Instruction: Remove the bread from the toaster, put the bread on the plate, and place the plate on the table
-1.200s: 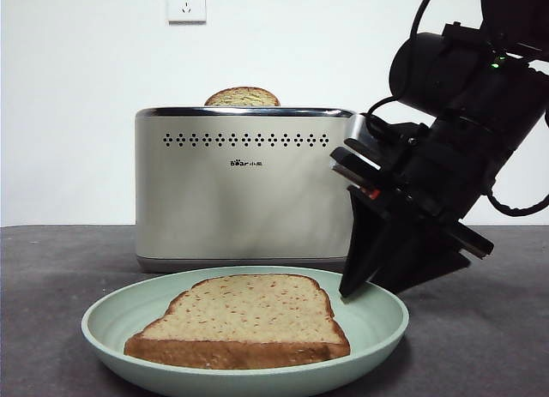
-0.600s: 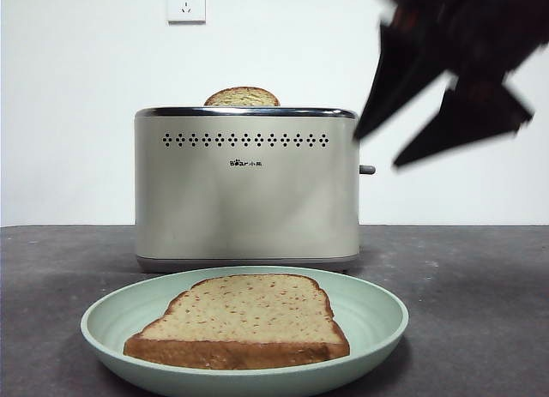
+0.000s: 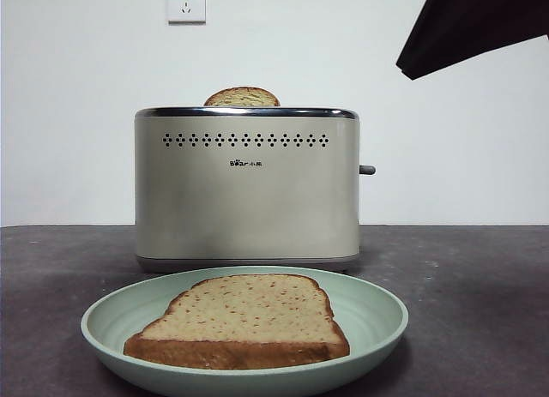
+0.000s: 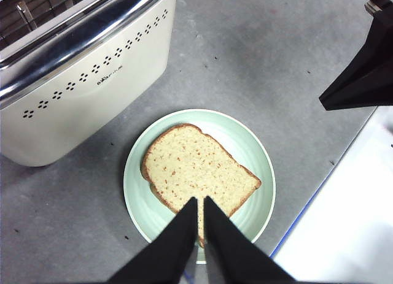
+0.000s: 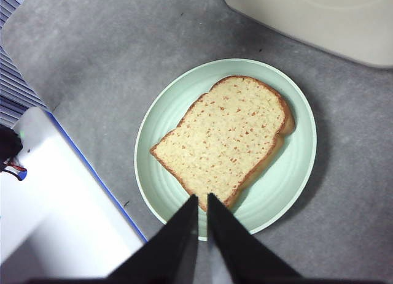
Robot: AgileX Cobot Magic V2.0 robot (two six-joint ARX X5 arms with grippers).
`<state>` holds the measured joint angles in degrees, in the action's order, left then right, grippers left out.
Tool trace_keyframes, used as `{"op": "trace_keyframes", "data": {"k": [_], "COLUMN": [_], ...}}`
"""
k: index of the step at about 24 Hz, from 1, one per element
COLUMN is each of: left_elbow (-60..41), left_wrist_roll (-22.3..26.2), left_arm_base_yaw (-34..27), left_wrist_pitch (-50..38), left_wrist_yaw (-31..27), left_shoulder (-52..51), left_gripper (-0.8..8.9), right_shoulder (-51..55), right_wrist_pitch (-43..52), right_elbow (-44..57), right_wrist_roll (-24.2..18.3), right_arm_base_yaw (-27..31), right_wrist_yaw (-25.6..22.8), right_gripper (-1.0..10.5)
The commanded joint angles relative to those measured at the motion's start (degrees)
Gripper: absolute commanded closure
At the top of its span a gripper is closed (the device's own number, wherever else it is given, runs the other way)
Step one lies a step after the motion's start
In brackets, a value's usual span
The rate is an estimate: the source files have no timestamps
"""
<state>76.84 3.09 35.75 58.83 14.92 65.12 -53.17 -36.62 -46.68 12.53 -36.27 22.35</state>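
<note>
Bread (image 3: 240, 320) lies flat on plate (image 3: 377, 315) (both tools clear).

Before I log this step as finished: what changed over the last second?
The right gripper, low beside the plate a second ago, has lifted away to the upper corner, empty. The bread stays flat on the plate, the plate on the table, the toaster and its second slice unmoved.

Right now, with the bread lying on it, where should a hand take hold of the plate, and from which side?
Take the plate by its raised rim, at the bare stretch on the side facing away from the toaster, coming in low and level from that side. The bread lies flat across the middle, so only the rim is free, and the toaster stands close behind the far edge.
</note>
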Motion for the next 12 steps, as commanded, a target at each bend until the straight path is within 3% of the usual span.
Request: {"op": "trace_keyframes", "data": {"k": [1, 12], "left_elbow": [1.5, 1.5], "left_wrist_roll": [-0.1, -0.1], "left_arm_base_yaw": [0.2, 0.2], "left_wrist_pitch": [-0.2, -0.9], "left_wrist_yaw": [-0.1, -0.1], "left_shoulder": [0.4, 0.4], "left_gripper": [8.06, 8.06], "right_shoulder": [-0.3, -0.3], "right_wrist_pitch": [0.6, 0.6], "right_elbow": [-0.7, -0.7], "right_wrist_roll": [-1.0, -1.0], "right_arm_base_yaw": [-0.4, -0.3], "right_wrist_yaw": [-0.2, -0.2], "right_gripper": [9.4, 9.4]}}
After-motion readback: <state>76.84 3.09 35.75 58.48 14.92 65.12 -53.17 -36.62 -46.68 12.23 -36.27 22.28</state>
